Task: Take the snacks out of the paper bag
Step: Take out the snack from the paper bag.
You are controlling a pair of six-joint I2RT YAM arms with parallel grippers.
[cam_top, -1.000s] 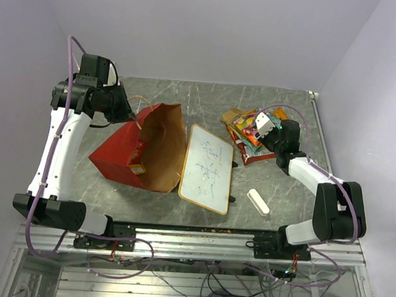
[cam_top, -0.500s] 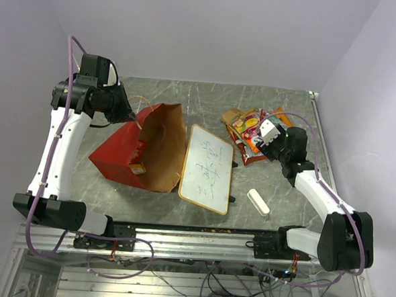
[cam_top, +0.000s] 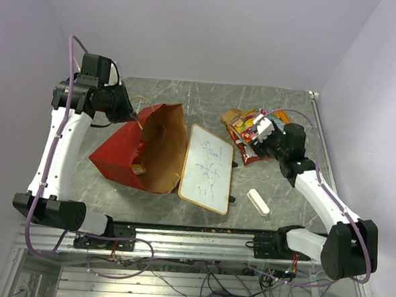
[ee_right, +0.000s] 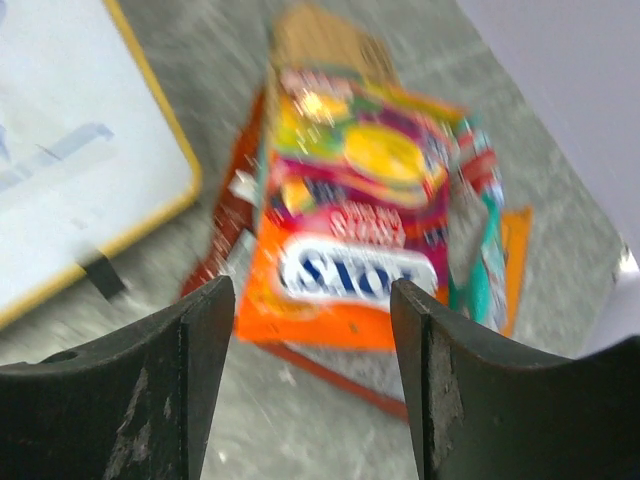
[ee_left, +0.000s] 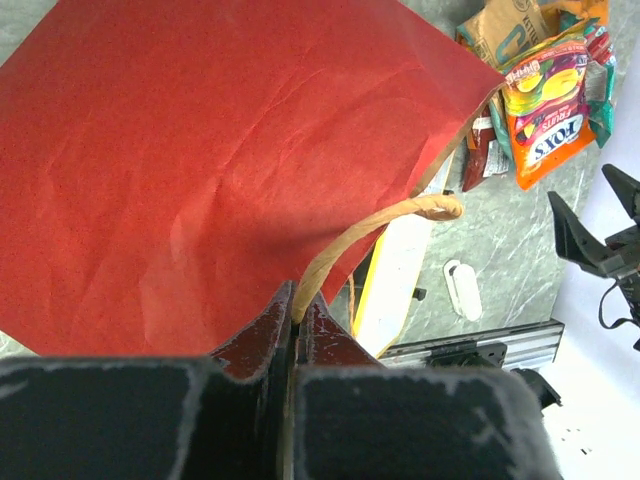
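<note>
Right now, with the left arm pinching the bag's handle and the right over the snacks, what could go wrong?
1. The left end effector grips only the thin handle; it could slip or tear, dropping the bag.
2. One packet lies inside the bag, and the whiteboard sits beside its mouth, so a reach in may hit it.
3. The open right end effector above the pile could scatter it if it dips.

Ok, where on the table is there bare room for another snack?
Bare table runs along the far edge behind the paper bag and whiteboard, and near the front between whiteboard and eraser. Crowded: far right, snack pile beside the right gripper.
</note>
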